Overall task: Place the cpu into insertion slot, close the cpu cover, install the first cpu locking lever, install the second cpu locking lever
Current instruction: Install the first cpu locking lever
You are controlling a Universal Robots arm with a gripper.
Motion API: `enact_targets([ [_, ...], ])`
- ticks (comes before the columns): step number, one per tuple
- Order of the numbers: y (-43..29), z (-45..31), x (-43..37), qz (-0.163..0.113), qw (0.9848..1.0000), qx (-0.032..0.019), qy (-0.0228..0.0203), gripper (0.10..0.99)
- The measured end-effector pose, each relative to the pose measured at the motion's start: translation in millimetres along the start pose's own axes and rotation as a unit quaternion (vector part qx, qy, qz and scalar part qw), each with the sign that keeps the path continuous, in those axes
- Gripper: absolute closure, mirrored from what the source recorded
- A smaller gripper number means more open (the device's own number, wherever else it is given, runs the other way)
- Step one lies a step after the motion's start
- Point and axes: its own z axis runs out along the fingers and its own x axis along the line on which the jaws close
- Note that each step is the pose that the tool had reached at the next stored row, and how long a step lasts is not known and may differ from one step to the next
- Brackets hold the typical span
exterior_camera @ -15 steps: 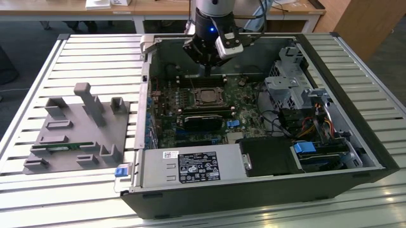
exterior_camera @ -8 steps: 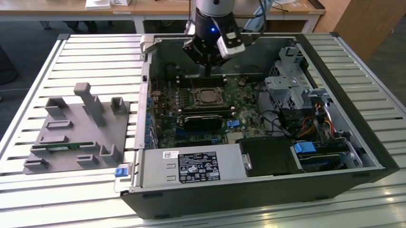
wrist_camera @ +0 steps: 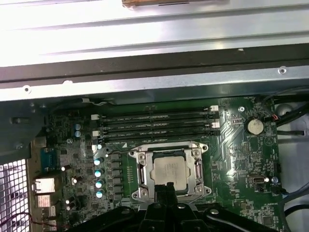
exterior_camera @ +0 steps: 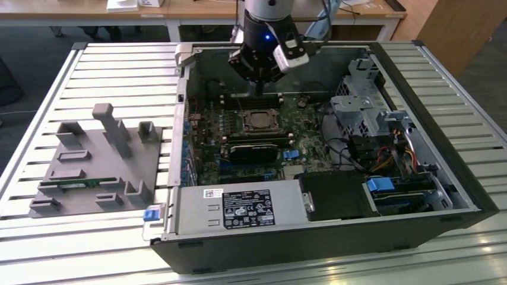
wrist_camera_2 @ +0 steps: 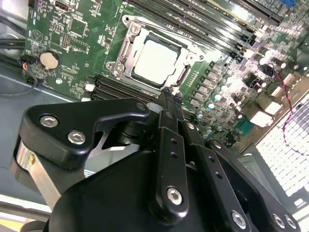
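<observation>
The cpu (wrist_camera_2: 154,60) (wrist_camera: 169,169) (exterior_camera: 257,121) lies flat in its socket on the green motherboard, its silvery-grey top showing. The cpu cover (wrist_camera_2: 129,30) (wrist_camera: 141,170) is a silvery metal frame lying down around the chip, which shows through its square opening. My gripper (wrist_camera_2: 172,95) (wrist_camera: 166,194) (exterior_camera: 257,91) hangs some way above the socket. Its two black fingers are pressed together with nothing between them.
Long black memory slots (wrist_camera: 154,125) run beside the socket. A long black block (exterior_camera: 253,149) sits on the socket's other side. The open case holds a power supply (exterior_camera: 237,208) and drive cages (exterior_camera: 364,113). A grey fixture (exterior_camera: 95,160) stands at the exterior view's left.
</observation>
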Motion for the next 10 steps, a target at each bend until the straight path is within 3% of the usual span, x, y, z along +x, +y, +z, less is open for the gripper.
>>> enact_targets([
  [10, -0.2, 0.0, 0.0, -0.042, 0.9991, 0.0007, 0.0019, 0.980],
])
